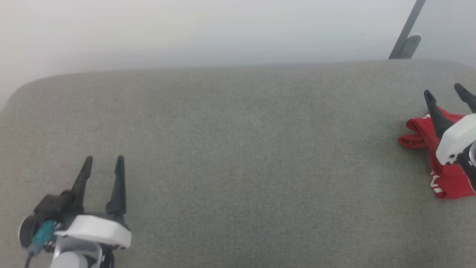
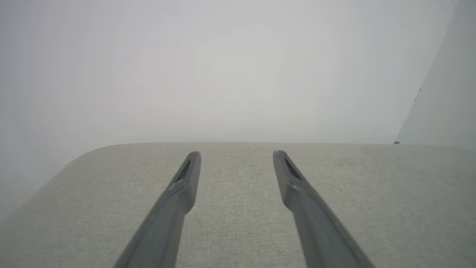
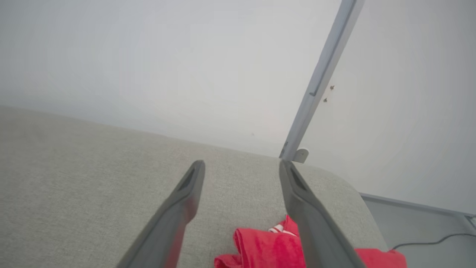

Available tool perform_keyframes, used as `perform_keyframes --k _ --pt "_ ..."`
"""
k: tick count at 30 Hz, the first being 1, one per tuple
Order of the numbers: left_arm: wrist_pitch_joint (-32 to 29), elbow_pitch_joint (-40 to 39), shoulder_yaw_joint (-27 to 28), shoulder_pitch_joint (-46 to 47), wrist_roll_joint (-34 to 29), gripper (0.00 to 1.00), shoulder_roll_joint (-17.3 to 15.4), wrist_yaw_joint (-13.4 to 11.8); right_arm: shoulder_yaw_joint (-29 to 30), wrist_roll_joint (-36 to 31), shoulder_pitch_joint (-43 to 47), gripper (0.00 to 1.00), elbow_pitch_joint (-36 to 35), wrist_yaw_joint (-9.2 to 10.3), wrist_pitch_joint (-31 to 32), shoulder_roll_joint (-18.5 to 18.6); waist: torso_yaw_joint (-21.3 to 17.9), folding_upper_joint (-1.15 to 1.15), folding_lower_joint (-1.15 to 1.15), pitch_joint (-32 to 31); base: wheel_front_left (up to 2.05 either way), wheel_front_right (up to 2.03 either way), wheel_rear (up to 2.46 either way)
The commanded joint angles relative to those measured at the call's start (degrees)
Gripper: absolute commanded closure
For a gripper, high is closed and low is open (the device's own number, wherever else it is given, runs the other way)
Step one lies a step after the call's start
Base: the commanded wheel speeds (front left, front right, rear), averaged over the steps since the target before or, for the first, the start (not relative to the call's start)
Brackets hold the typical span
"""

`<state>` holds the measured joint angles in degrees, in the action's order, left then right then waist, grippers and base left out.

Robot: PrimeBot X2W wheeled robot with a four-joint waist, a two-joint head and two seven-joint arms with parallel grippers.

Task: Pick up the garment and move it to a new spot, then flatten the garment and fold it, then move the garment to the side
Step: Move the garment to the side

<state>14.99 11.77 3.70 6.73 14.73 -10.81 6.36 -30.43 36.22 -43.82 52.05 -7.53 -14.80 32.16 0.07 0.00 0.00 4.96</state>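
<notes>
Garment (image 1: 452,180): red, bunched, laid at the right edge of the cushion (image 1: 238,149) near its far right corner, and cut off by the head view's right border. White-striped trim is seen at its near end. More trim is seen at the top of the garment (image 3: 264,247) in the right wrist view.

Right gripper (image 1: 443,90): held over the garment, with the middle of the fabric covered by its white housing. Fingers are spread wide and nothing is gripped between them. In the right wrist view the red fabric is seen low in the gap and behind the right-hand finger. It is not touched.

Left gripper (image 1: 104,160): placed over the near left of the cushion, well apart from the garment. Fingers are parted and nothing is held. Bare cushion is seen between them in the left wrist view.

Cushion: grey woven fabric with rounded corners, set against a pale wall (image 1: 186,29).

Bar (image 1: 407,33): grey and slanted, fixed to the wall behind the far right corner, with a small bracket at its foot.

Cable (image 3: 438,238): dark, laid on the floor (image 3: 409,219) beyond the cushion's corner
</notes>
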Motion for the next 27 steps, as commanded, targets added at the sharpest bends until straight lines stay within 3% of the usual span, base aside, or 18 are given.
perform_keyframes --k 1,6,14,27 --pt "0.25 -0.78 0.89 -1.59 -0.03 0.0 -0.34 -0.28 2.71 -2.25 2.66 0.0 -2.56 0.08 -0.38 -0.32 0.38 0.0 0.0 -1.17 0.0 0.0 0.0" --pt "0.25 -2.32 2.31 -4.15 0.06 0.0 -0.2 -0.36 9.6 -6.87 8.91 0.0 -7.66 0.08 -0.37 -1.93 0.54 0.0 0.0 -2.27 0.0 0.0 0.0" --pt "0.25 -2.98 4.46 -7.69 0.79 0.0 -0.37 0.14 21.27 -15.79 21.31 0.0 -16.95 0.08 -0.38 -7.65 0.49 0.0 0.0 -3.9 0.0 0.0 0.0" --pt "0.25 -4.12 7.15 -12.15 0.1 0.0 1.65 0.8 29.9 -23.71 34.38 0.0 -27.52 0.09 -0.39 -15.96 -0.05 0.0 0.0 -5.6 0.0 0.0 0.0"
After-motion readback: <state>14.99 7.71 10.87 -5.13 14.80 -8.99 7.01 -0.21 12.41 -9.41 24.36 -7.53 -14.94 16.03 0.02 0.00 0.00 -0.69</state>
